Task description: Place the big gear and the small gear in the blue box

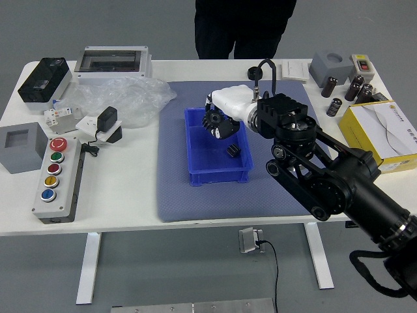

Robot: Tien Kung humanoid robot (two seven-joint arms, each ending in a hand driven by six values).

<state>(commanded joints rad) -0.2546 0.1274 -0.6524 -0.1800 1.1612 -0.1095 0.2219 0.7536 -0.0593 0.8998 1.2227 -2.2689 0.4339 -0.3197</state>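
So the right hand [236, 104] has the big gear [212, 119] gripped right over the box's [218, 177] far part. Small gear [233, 150] is sitting inside the box, right side. Panel [63, 201] with 5 buttons is left of the box, person [244, 26] standing beyond it.

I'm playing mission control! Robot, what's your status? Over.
Right hand above blue box, apparently gripping dark gear. Small gear inside box. Left hand out of view. No obstruction seen.

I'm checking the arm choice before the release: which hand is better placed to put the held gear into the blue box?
Right, I'd judge: the right hand hangs over the far part of the blue box with the dark gear in its grasp, while the left arm is out of view.
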